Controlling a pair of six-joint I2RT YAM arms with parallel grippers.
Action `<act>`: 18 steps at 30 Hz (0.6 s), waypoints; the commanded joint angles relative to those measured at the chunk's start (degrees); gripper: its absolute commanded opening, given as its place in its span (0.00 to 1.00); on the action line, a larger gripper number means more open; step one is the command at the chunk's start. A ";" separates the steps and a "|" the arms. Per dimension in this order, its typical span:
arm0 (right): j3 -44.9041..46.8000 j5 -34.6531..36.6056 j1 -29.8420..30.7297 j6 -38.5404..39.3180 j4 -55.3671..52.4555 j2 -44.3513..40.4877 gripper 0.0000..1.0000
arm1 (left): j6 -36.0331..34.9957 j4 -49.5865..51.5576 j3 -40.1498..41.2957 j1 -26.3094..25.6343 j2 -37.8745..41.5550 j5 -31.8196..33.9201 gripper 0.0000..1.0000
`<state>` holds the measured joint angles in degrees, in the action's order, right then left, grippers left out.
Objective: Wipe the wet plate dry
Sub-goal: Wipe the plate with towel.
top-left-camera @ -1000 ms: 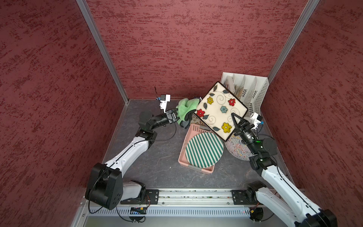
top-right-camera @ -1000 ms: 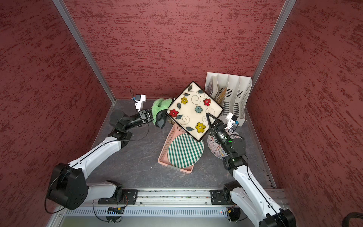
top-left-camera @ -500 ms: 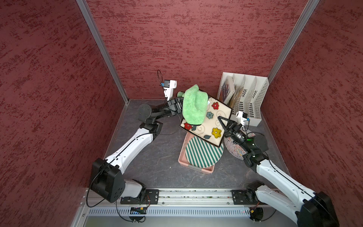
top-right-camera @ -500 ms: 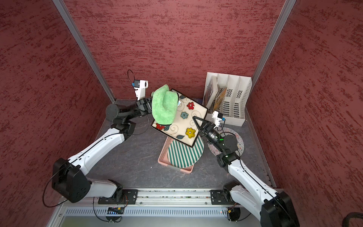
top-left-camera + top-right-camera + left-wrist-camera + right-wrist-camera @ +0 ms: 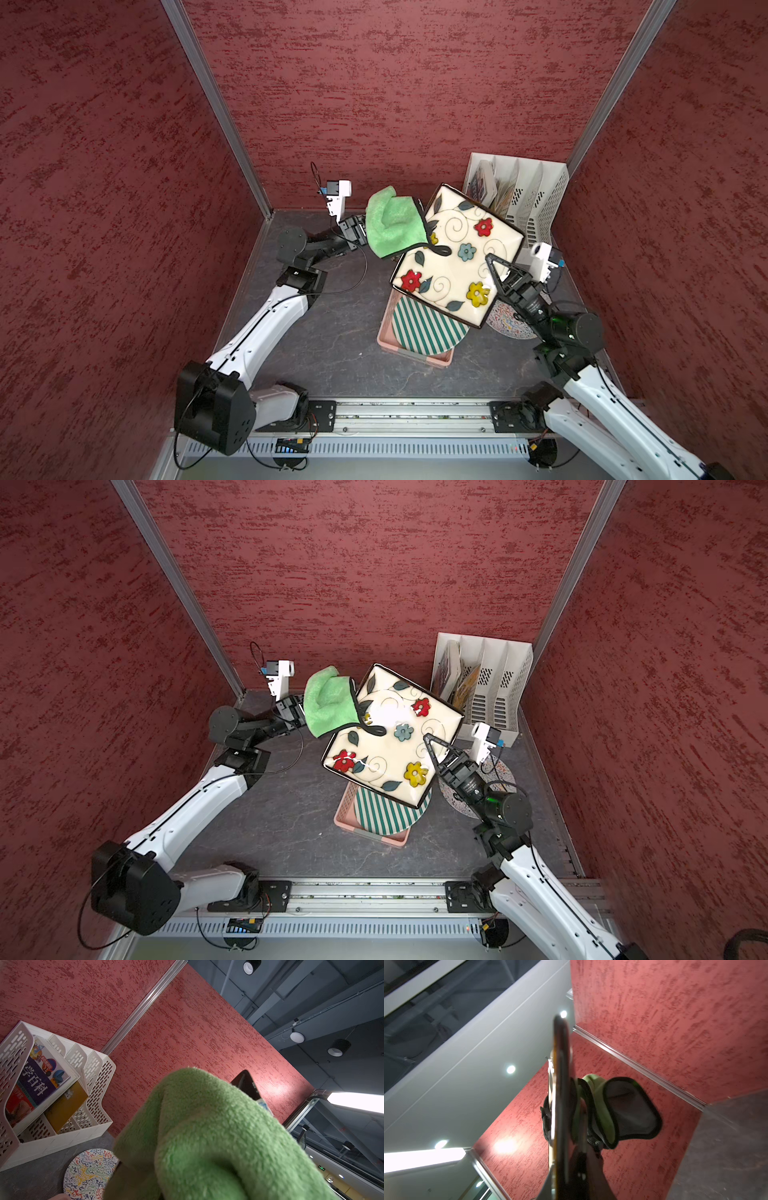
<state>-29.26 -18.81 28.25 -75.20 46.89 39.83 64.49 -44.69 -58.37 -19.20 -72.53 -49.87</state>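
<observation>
Top views: tilted flowered plate (image 5: 451, 286), its edge inside right pincer (image 5: 495, 267).

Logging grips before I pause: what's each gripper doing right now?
Left gripper: shut on the green cloth.
Right gripper: shut on the flowered plate.

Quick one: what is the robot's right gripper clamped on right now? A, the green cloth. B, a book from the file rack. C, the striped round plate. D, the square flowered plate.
D: in both top views the right gripper is closed on the edge of the square flowered plate, which is tilted in the air; the green cloth is across the plate from it.
</observation>
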 commanded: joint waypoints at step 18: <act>-13.48 6.44 3.38 -5.66 20.39 22.21 0.00 | 2.31 -13.22 -7.17 -23.95 -10.96 -3.85 0.00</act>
<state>-39.27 -20.91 32.62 -79.29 65.12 60.14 68.53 -51.90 -67.09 -38.52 -83.11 -49.76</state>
